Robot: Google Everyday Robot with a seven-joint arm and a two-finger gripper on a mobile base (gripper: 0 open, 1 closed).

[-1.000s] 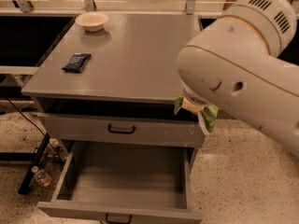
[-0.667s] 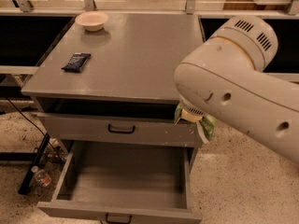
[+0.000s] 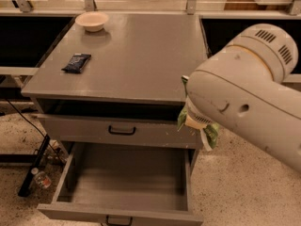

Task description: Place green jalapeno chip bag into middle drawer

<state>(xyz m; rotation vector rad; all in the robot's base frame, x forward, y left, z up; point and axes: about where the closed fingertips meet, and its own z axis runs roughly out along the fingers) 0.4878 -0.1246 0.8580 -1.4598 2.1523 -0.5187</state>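
Observation:
The green jalapeno chip bag point(image 3: 211, 135) hangs in the air at the cabinet's right front corner, just above the right edge of the middle drawer point(image 3: 127, 180). Only its green edges show below my big white arm. My gripper point(image 3: 196, 123) is mostly hidden behind the arm and is shut on the bag. The middle drawer is pulled out, and its plain grey floor is bare. The grey drawer above it point(image 3: 121, 131) is closed, with a black handle.
A small dark-blue packet point(image 3: 76, 62) and a pale bowl point(image 3: 91, 20) sit on the cabinet top point(image 3: 141, 55). A bottle point(image 3: 40, 178) and black cables lie on the speckled floor at the left. My white arm point(image 3: 249, 93) fills the right side.
My arm has swung lower and a little to the right, carrying the green bag down toward the right side of the open drawer.

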